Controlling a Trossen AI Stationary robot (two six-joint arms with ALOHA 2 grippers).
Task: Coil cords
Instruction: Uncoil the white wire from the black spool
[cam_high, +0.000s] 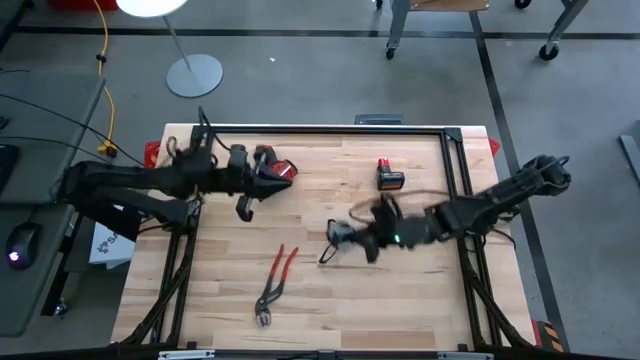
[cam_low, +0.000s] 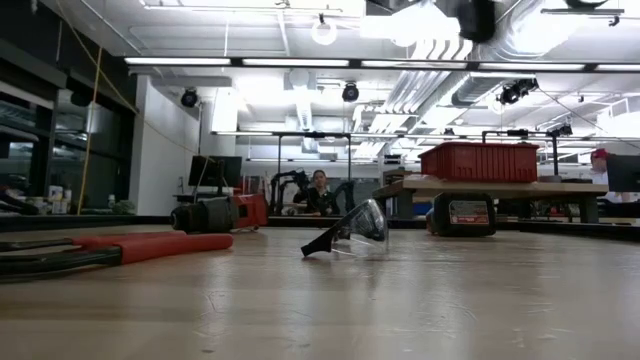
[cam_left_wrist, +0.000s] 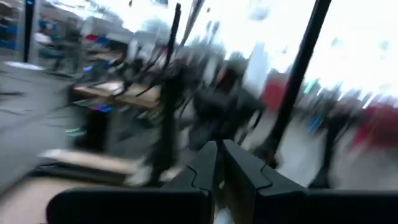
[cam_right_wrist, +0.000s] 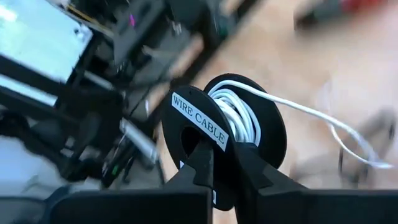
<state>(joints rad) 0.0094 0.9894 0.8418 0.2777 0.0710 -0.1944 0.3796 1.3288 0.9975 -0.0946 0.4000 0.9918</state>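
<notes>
White cord (cam_right_wrist: 292, 107) trails off the spool (cam_right_wrist: 227, 134) pinched by right fingers (cam_right_wrist: 200, 163) (left fingers (cam_left_wrist: 205, 165) nearly closed, surroundings blurred).

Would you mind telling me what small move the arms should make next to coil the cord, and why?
Probably the left gripper should move toward the loose white cord and take it. The right gripper is shut on the black spool, which is already partly wound, while a limp tail trails off it over the table, so winding likely needs that end guided.
</notes>
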